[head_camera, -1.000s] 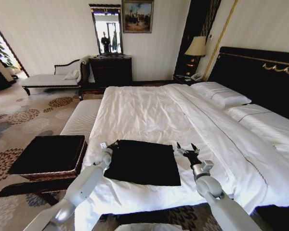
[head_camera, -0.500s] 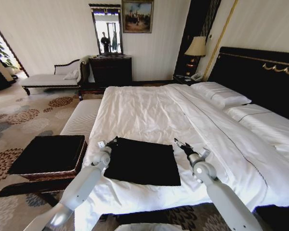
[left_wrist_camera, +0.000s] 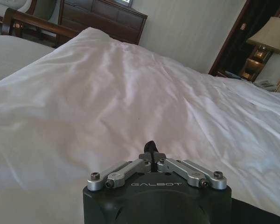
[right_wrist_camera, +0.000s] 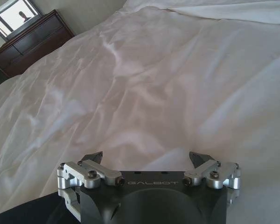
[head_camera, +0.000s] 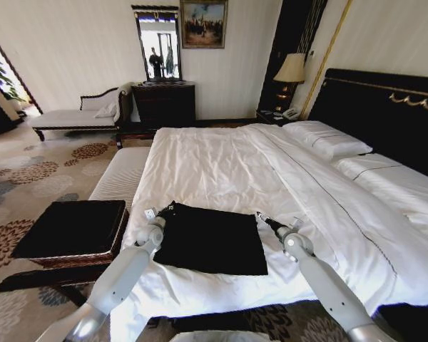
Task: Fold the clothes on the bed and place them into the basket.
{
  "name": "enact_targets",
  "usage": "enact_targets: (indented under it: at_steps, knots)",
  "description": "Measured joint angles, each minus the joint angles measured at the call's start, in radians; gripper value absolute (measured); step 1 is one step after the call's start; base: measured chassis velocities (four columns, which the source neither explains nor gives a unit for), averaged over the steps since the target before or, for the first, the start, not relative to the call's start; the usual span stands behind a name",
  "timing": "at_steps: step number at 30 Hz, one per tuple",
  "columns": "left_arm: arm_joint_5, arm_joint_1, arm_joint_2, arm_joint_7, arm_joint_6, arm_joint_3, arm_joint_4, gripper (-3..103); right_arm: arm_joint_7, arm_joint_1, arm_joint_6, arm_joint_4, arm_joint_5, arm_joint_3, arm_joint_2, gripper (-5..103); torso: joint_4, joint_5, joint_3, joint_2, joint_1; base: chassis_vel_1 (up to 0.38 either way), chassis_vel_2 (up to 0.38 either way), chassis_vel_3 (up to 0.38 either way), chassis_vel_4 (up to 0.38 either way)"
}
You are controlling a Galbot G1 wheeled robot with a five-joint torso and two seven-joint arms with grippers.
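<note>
Two claws: set at the folded black T-shirt on the bed.
Left claw: pinched closed at the shirt's far left corner.
Right claw: spread wide, nothing held, beside the right edge.

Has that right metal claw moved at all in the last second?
Yes. The right end effector has slid left, toward the edge of the black T-shirt, which has stayed put on the bed.

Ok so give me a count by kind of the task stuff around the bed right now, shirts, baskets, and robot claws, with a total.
Black folded T-shirt on the white duvet bed: 1
Brown woven wicker basket with black top, beside the bed: 1
Claws: 2, the left claw shut at the shirt's far left corner, the right claw open beside its far right corner
Total: 4
</note>
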Motion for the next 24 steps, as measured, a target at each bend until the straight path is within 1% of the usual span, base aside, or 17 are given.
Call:
enact_targets:
  at_steps: [1, 3, 5, 6, 7, 8, 9, 10, 11, 12, 13, 14, 15, 18, 20, 24]
  knots:
    - [0.0, -0.001, -0.002, 0.001, 0.0, 0.001, 0.0, 0, -0.003, 0.002, -0.007, 0.001, 0.028, 0.0, 0.003, 102, 0.0002, 0.0, 0.0, 0.0, 0.0, 0.0, 0.0, 0.0, 0.0]
    - [0.001, -0.001, -0.004, 0.003, 0.0, 0.001, 0.0, 0, -0.004, -0.003, -0.011, 0.013, 0.047, 0.0, 0.01, 93, 0.0, 0.0, 0.0, 0.0, 0.0, 0.0, 0.0, 0.0, 0.0]
    - [0.001, -0.001, -0.004, 0.003, -0.001, 0.001, 0.0, 0, -0.004, -0.005, -0.011, 0.018, 0.05, 0.0, 0.013, 93, -0.0001, 0.0, 0.0, 0.0, 0.0, 0.0, 0.0, 0.0, 0.0]
    - [0.001, 0.0, -0.004, 0.004, -0.001, 0.001, -0.001, 0, -0.004, -0.013, -0.011, 0.033, 0.057, 0.0, 0.019, 83, -0.0001, 0.0003, 0.0, 0.0, 0.0, 0.0, 0.0, 0.0, 0.0]
    - [0.001, 0.0, -0.004, 0.005, -0.001, 0.001, -0.003, 0, -0.003, -0.019, -0.012, 0.043, 0.059, 0.0, 0.021, 83, 0.0, 0.0002, 0.0, 0.0, 0.0, 0.0, 0.0, 0.0, 0.0]
    - [0.001, 0.0, -0.003, 0.006, -0.001, 0.001, -0.004, 0, -0.003, -0.024, -0.012, 0.05, 0.058, -0.002, 0.022, 78, -0.0001, 0.0, 0.0, 0.0, 0.0, 0.0, 0.0, 0.0, 0.0]
    - [0.001, 0.0, -0.003, 0.006, -0.001, 0.001, -0.004, 0, -0.003, -0.024, -0.012, 0.05, 0.058, -0.002, 0.022, 78, -0.0001, 0.0, 0.0, 0.0, 0.0, 0.0, 0.0, 0.0, 0.0]
    - [0.001, 0.0, -0.002, 0.007, -0.001, 0.001, -0.004, 0, -0.002, -0.027, -0.013, 0.053, 0.056, -0.004, 0.023, 72, 0.0, 0.0, 0.0, 0.0, 0.0, 0.0, 0.0, 0.0, 0.0]
    - [0.002, 0.0, -0.002, 0.007, -0.001, 0.001, -0.004, 0, -0.002, -0.031, -0.013, 0.055, 0.052, -0.006, 0.026, 72, 0.0, 0.0001, 0.0, 0.0, 0.0, 0.0, 0.0, 0.0, 0.0]
    - [0.003, 0.0, -0.003, 0.007, -0.001, 0.002, -0.004, 0, -0.001, -0.036, -0.013, 0.059, 0.05, -0.008, 0.028, 61, 0.0, 0.0001, 0.0, 0.0, 0.0, 0.0, 0.0, 0.0, 0.0]
    - [0.003, 0.0, -0.003, 0.007, -0.001, 0.003, -0.005, 0, -0.002, -0.04, -0.013, 0.064, 0.049, -0.008, 0.029, 61, 0.0, 0.0, 0.0, 0.0, 0.0, 0.0, 0.0, 0.0, 0.0]
    - [0.003, 0.0, -0.003, 0.007, -0.001, 0.003, -0.006, 0, -0.002, -0.042, -0.013, 0.068, 0.049, -0.008, 0.029, 55, -0.0001, 0.0001, 0.0, 0.0, 0.0, 0.0, 0.0, 0.0, 0.0]
    - [0.003, 0.0, -0.003, 0.007, -0.001, 0.003, -0.006, 0, -0.002, -0.042, -0.013, 0.068, 0.049, -0.008, 0.029, 55, -0.0001, 0.0001, 0.0, 0.0, 0.0, 0.0, 0.0, 0.0, 0.0]
    - [0.004, 0.0, -0.003, 0.007, -0.001, 0.004, -0.009, 0, -0.002, -0.052, -0.013, 0.086, 0.052, -0.008, 0.028, 38, -0.0002, 0.0001, 0.0, 0.0, 0.0, 0.0, 0.0, 0.0, 0.0]
    - [0.004, 0.0, -0.003, 0.007, -0.001, 0.004, -0.009, 0, -0.002, -0.053, -0.013, 0.089, 0.053, -0.008, 0.028, 38, -0.0001, 0.0001, 0.0, 0.0, 0.0, 0.0, 0.0, 0.0, 0.0]
    - [0.003, -0.002, -0.004, 0.003, -0.001, 0.007, -0.01, 0, -0.001, -0.053, -0.013, 0.091, 0.063, -0.008, 0.024, 16, -0.0001, 0.0001, 0.0, 0.0, 0.0, 0.0, 0.0, 0.0, 0.0]
